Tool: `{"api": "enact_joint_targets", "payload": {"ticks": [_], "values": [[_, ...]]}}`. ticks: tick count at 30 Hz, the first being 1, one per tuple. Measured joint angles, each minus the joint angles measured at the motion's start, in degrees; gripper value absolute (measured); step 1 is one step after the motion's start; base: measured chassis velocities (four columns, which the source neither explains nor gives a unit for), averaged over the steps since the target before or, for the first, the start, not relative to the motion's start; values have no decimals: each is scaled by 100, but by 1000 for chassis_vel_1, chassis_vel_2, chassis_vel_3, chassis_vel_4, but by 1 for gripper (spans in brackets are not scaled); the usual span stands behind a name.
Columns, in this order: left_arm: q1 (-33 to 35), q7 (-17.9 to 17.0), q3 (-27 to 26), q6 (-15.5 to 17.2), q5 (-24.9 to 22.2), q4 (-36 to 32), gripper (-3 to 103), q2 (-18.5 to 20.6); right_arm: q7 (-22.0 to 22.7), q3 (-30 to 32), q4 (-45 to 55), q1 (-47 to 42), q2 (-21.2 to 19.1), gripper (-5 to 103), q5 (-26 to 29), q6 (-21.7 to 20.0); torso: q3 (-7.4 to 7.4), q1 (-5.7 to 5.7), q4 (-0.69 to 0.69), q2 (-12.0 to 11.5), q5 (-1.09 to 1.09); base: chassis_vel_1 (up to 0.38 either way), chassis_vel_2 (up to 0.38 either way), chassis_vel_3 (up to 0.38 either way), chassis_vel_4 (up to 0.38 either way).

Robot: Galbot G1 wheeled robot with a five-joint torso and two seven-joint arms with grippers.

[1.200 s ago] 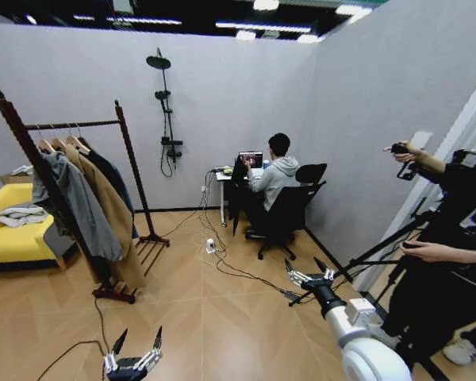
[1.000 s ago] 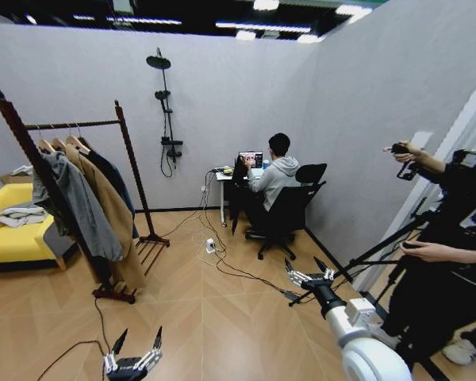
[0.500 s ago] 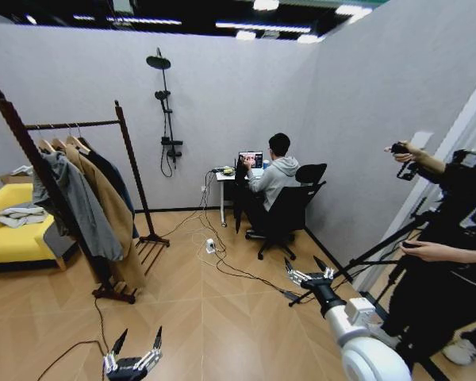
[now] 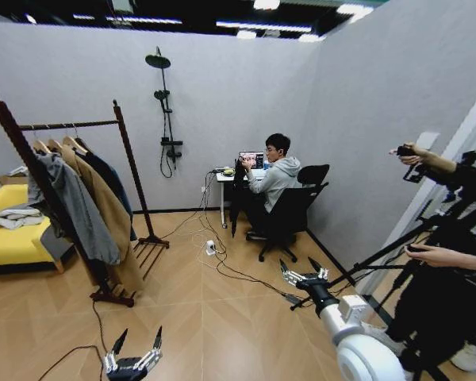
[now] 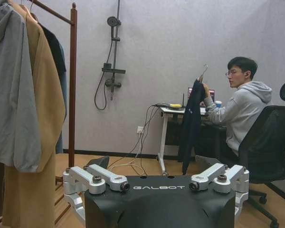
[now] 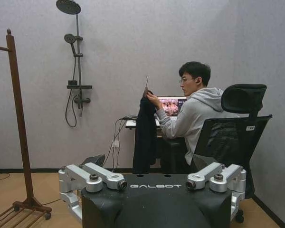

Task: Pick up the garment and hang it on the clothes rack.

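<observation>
Garment far ahead, held up at the worktop; both end effectors open and empty.

Head view: black garment (image 4: 236, 198) hanging long-axis vertical by the far worktop (image 4: 226, 176), a seated person's hand (image 4: 250, 161) at its hanger; right end effector (image 4: 303, 275) nearer to it than left end effector (image 4: 133, 349); clothes rack (image 4: 67, 198) at left. Left wrist view: garment (image 5: 192, 124) ahead and rightward, fingers (image 5: 92, 178) spread, holding nothing. Right wrist view: garment (image 6: 145, 135) almost straight ahead, well apart, fingers (image 6: 92, 176) spread, holding nothing.
</observation>
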Motion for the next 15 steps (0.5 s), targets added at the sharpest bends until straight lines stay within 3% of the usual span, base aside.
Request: {"api": "enact_joint_targets", "payload": {"ticks": [15], "values": [[0, 0, 0, 0, 0, 0, 100, 0, -29, -196, -115, 351, 393, 100, -73, -19, -1, -2, 1, 1, 0, -60, 51, 58, -44]]}}
